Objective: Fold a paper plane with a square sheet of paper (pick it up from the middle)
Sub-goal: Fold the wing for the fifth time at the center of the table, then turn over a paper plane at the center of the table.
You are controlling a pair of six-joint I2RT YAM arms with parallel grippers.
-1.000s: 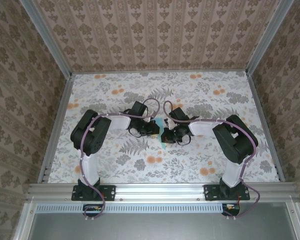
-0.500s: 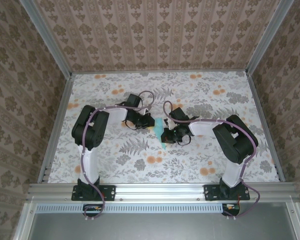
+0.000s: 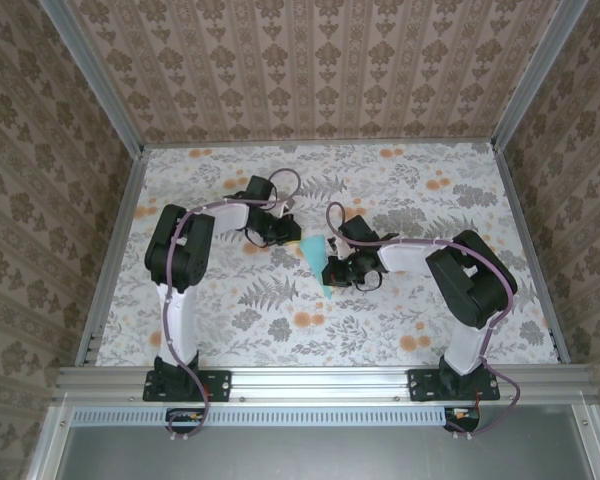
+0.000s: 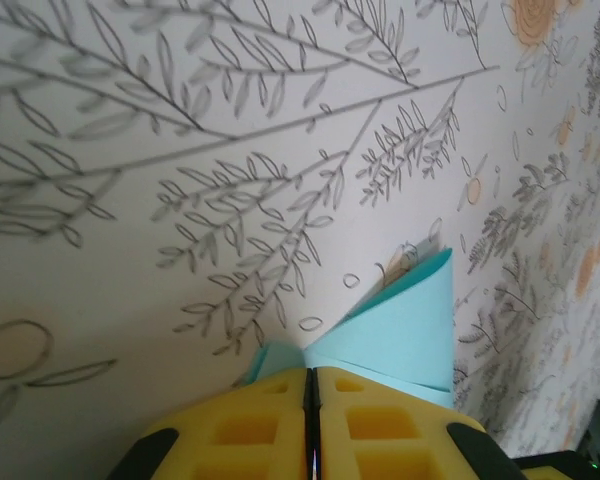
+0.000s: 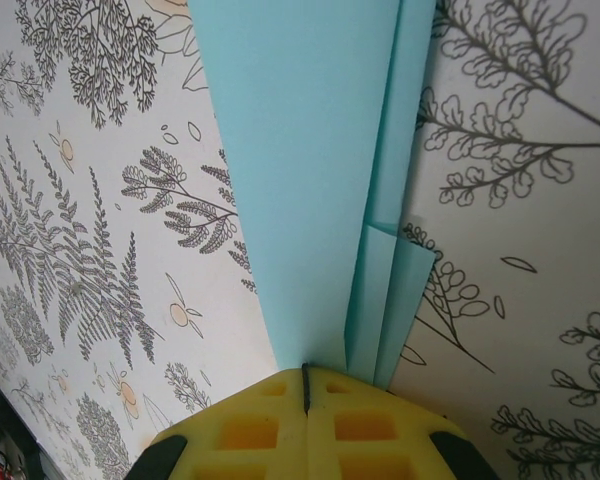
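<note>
The paper plane (image 3: 317, 264) is a folded light-teal sheet on the floral table, spread into a long triangle between both grippers. My left gripper (image 3: 292, 236) is at its far-left corner. In the left wrist view the yellow fingers (image 4: 380, 420) are shut, with a teal flap (image 4: 405, 330) coming out from their tips. My right gripper (image 3: 332, 276) is at the near, narrow end. Its jaws (image 5: 306, 368) are shut on the paper plane (image 5: 300, 170), whose stacked pleats (image 5: 390, 290) run along the right side.
The floral table (image 3: 400, 330) is fenced by aluminium rails on the left (image 3: 113, 250), the right (image 3: 527, 250) and the front (image 3: 320, 382), with patterned walls behind. Both arms bend inward toward the middle.
My left gripper has drawn back and to the left along the edge of the paper, uncovering more of the teal triangle. The right gripper has stayed put.
</note>
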